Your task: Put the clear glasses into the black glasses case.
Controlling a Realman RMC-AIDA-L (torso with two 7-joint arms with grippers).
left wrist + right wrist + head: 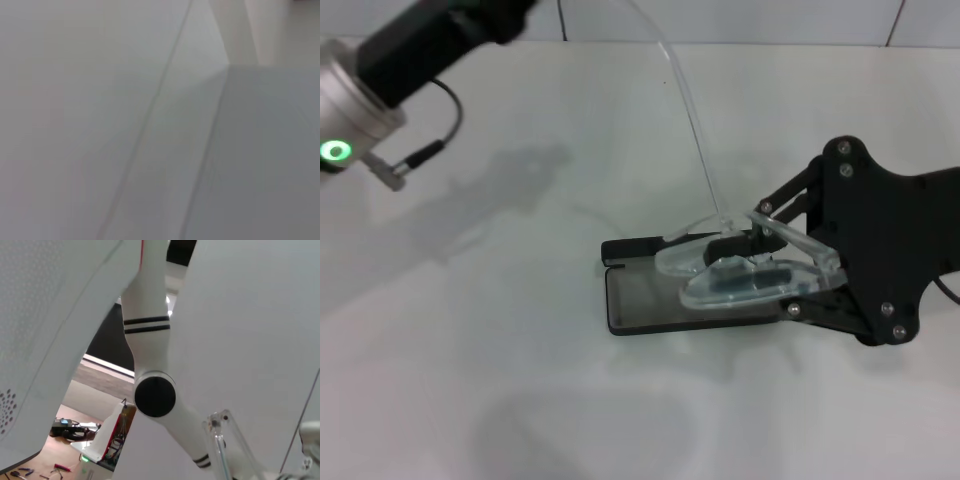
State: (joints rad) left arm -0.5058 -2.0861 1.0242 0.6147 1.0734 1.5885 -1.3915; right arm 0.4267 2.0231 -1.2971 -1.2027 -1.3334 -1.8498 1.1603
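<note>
We see the right gripper (760, 262) pinching the transparent, colourless plastic clear glasses (745, 275) over the open, flat, grey-lined black glasses case (640, 298). One thin arm sticks upward and could catch outside. The left gripper, moving at upper left, is partly seen.

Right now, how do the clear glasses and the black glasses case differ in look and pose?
The clear glasses are see-through; the black glasses case is opaque and dark. The glasses sit in the right tool with one arm sticking up, while the case lies flat and open on the table. The glasses overlap the case.
</note>
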